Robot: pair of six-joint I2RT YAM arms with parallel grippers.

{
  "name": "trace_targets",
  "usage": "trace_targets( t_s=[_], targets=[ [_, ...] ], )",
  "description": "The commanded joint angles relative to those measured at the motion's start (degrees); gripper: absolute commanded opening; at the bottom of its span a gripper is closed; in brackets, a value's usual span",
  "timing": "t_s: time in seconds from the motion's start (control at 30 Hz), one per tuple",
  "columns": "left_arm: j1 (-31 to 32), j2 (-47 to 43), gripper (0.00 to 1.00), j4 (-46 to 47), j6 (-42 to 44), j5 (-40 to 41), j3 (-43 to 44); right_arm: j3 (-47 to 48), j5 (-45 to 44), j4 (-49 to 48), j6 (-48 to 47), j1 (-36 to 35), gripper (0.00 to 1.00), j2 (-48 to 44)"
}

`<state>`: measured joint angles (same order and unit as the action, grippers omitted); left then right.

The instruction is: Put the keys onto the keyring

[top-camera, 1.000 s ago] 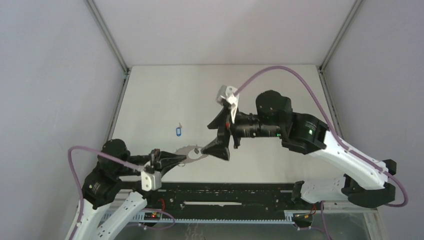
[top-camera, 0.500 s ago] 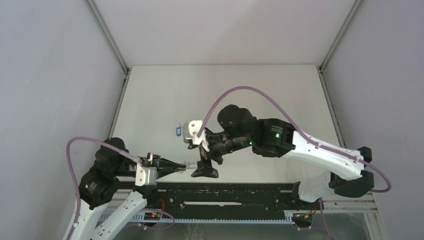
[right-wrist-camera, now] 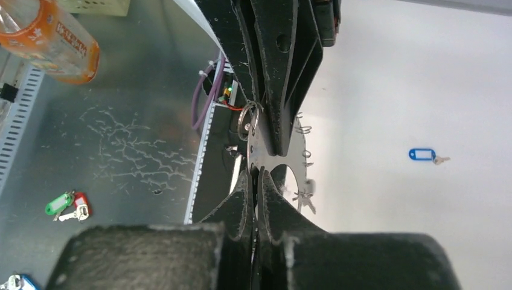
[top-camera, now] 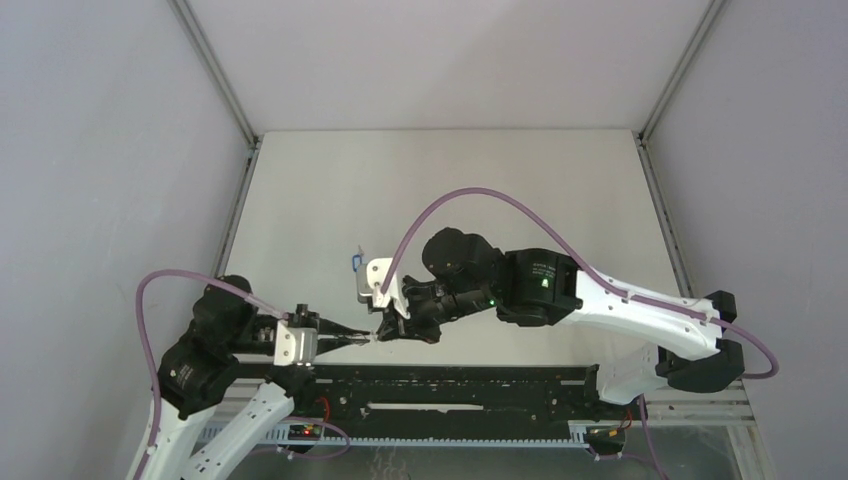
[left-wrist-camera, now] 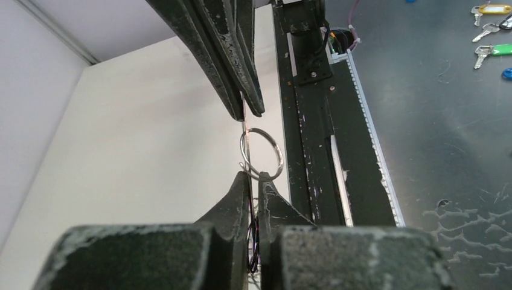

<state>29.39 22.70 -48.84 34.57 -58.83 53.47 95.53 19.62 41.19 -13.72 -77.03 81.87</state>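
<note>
Two hands: left hand [left-wrist-camera: 252, 181], right hand [right-wrist-camera: 256, 176]. One keyring [right-wrist-camera: 258, 156]; small rings [right-wrist-camera: 307, 155] on its edge too fine to tally. One blue key [right-wrist-camera: 422, 154] on the worktop [right-wrist-camera: 422, 72]. One orange bottle [right-wrist-camera: 51, 39]. Off the worktop, several spare keys [right-wrist-camera: 65, 204], tagged yellow, green, red and blue.

The keyring [right-wrist-camera: 258, 156] sits between the left gripper [top-camera: 364, 339] and right gripper [top-camera: 384, 333], above the bench's [top-camera: 300, 200] front edge; a key [top-camera: 353, 262] lies behind.
</note>
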Motion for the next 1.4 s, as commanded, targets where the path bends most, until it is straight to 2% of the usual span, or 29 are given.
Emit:
trace_targets(
  t_s=[0.0,0.03,0.07,0.13,0.2,0.27,0.3,0.37,0.4,0.43,0.47,0.5,0.53,0.57,0.6,0.7,0.8,0.97,1.1,1.17,1.27,1.37],
  targets=[
    [0.2,-0.1,0.0,4.5,-0.3,-1.0,2.8,-1.2,-10.9,-3.2,1.7,-2.9,0.14,0.2],
    [0.2,-0.2,0.0,4.9,-0.5,-0.6,2.7,-1.5,-13.3,-3.4,2.1,-3.8,0.33,0.3],
    [0.2,-0.4,0.0,5.4,-0.7,-0.3,2.6,-1.7,-15.2,-3.5,2.3,-4.6,0.41,0.4],
    [0.2,-0.5,0.0,5.8,-0.6,-0.3,2.6,-2.5,-16.3,-4.1,2.7,-5.1,0.45,0.3],
    [0.2,-0.2,0.0,6.0,-0.6,-0.9,2.9,-3.7,-17.2,-5.2,2.8,-5.7,0.45,-0.3],
    [0.2,0.0,0.0,5.9,-0.7,-1.1,3.1,-5.0,-18.0,-6.9,2.2,-6.0,0.37,-1.4],
    [0.2,0.0,0.0,5.7,-0.5,-1.0,3.1,-6.0,-18.0,-8.1,2.0,-6.0,0.27,-2.1],
    [0.2,-0.1,0.0,5.5,-0.1,-0.1,3.0,-7.5,-20.5,-10.7,2.2,-5.9,0.0,-3.9],
    [0.2,-0.2,0.06,5.5,0.0,0.8,2.9,-8.7,-23.2,-12.4,2.7,-5.9,0.0,-5.0],
    [0.2,-0.3,0.17,5.7,-0.2,2.0,2.7,-9.9,-25.6,-14.0,2.7,-6.0,0.0,-6.1],
    [0.2,-0.5,0.38,6.3,-0.7,3.6,2.6,-11.5,-27.6,-16.0,2.7,-6.0,0.0,-7.2],
    [0.2,-0.9,0.64,7.6,-2.0,5.9,2.3,-13.1,-29.5,-18.2,2.7,-6.0,0.0,-8.3],
    [0.2,-1.4,0.87,10.1,-4.1,8.3,1.6,-14.6,-32.2,-20.2,3.1,-6.0,0.0,-9.3],
    [0.2,-2.5,0.93,14.6,-6.3,11.4,0.9,-15.9,-33.7,-21.9,3.3,-6.1,0.0,-10.1],
    [0.2,-4.0,0.95,18.3,-8.8,14.5,-0.4,-16.6,-35.9,-22.9,3.2,-6.2,0.0,-10.5],
    [0.2,-8.1,0.97,26.7,-12.8,21.4,-3.1,-17.9,-41.6,-25.5,2.5,-6.8,0.0,-10.2],
    [0.2,-9.1,0.94,27.8,-16.8,22.6,-2.9,-19.6,-45.5,-28.5,1.1,-7.5,0.0,-9.6],
    [0.2,-8.9,0.65,27.4,-27.3,17.8,-3.3,-21.1,-53.1,-34.2,-1.3,-9.3,0.0,-7.4],
    [0.2,-7.9,0.5,26.0,-36.1,16.3,-4.9,-21.2,-56.8,-37.8,-3.9,-10.9,0.0,-5.5],
    [0.2,-7.1,0.47,26.5,-40.6,15.4,-5.5,-21.2,-58.4,-39.5,-6.2,-11.9,0.0,-4.5],
    [0.2,-5.8,0.49,28.6,-46.7,16.0,-5.9,-21.2,-60.9,-42.2,-8.7,-13.4,0.0,-3.4],
    [0.2,-5.1,0.5,29.1,-49.7,17.3,-5.7,-21.2,-63.7,-44.6,-10.9,-14.4,0.0,-2.8]
  ],
)
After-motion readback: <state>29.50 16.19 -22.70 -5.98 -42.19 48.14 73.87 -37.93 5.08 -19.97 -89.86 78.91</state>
